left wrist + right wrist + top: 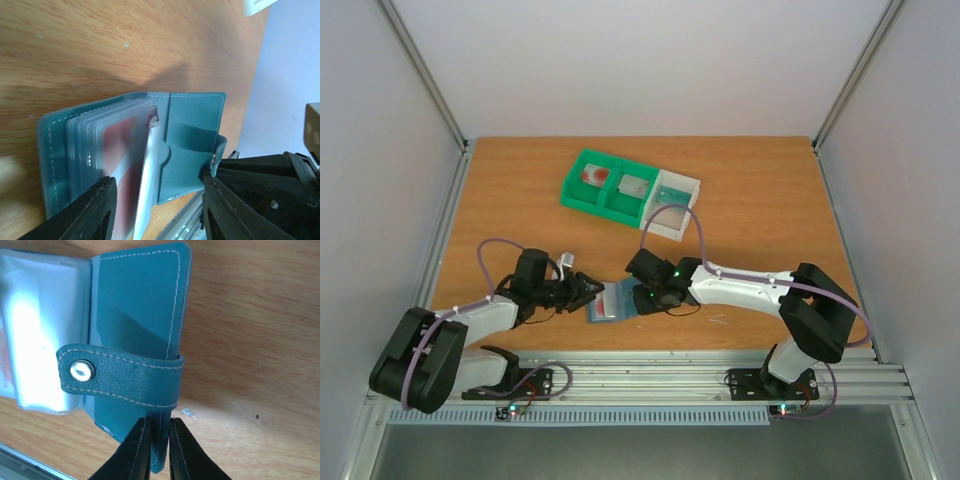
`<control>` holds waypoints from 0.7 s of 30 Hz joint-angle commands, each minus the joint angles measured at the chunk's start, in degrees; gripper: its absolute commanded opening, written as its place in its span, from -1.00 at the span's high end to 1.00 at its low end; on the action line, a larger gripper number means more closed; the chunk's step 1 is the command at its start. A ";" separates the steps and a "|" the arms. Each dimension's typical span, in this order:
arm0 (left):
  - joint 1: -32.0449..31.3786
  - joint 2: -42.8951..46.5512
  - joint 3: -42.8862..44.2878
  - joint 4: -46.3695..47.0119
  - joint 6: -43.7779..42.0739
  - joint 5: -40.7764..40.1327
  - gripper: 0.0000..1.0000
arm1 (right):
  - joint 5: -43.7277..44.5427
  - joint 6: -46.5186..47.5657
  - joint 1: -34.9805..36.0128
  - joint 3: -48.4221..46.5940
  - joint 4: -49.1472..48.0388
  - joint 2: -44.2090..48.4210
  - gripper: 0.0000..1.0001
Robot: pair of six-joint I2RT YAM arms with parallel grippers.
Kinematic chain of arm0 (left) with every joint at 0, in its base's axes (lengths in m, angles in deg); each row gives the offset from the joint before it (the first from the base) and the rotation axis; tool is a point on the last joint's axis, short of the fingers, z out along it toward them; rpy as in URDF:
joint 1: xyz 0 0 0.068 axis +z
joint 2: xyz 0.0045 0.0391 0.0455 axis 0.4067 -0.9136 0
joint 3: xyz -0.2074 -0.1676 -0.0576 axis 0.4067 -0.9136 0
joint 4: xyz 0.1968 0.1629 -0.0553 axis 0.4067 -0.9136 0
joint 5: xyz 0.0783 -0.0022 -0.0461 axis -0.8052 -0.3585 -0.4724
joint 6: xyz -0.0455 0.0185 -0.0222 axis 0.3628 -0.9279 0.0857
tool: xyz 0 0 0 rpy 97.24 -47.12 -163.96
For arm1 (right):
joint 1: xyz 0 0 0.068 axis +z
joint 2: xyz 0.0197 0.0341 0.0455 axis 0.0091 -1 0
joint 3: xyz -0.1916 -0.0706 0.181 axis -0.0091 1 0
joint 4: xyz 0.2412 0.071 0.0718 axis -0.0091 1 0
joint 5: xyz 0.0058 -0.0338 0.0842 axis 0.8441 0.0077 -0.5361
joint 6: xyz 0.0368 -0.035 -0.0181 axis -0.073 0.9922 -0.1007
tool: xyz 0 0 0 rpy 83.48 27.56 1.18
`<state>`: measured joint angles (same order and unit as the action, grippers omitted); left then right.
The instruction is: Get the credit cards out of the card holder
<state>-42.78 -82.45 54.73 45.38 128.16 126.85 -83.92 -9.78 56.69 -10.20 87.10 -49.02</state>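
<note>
1 card holder [610, 302] lies open and flat near the front edge of the table [770, 200]. The right gripper [159, 424] pinches the rim of its cover, just below the snap strap [120, 375]. The left gripper [157, 187] has its fingers spread on either side of a red-and-white card [125, 150] among the clear sleeves [82, 150]. Farther back, the green-and-white tray [582, 160] holds a pink-red card [593, 176], a grey card [635, 186] and a teal card [669, 213], 1 per compartment.

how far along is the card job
Done: three cards sit in the bin tray. In hand: the right end effector pinches the cover of the card holder while the open left end effector straddles a reddish card in its sleeves. Left: drawing that card out; whether more remain is unclear.
</note>
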 commanded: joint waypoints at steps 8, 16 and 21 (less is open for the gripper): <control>-0.20 -6.58 -0.76 9.88 0.68 1.36 0.26 | 3.36 -1.09 0.10 6.18 -5.85 3.83 0.86; -0.22 -7.99 -0.40 10.53 1.19 1.55 0.48 | 4.29 -1.92 0.09 9.58 -8.30 3.73 0.90; -0.35 -8.96 0.16 10.79 1.83 2.13 0.54 | 3.99 -2.46 0.09 13.23 -12.03 5.90 0.92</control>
<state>-42.78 -90.29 54.03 52.86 130.33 128.64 -81.56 -11.14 56.71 0.53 77.90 -45.52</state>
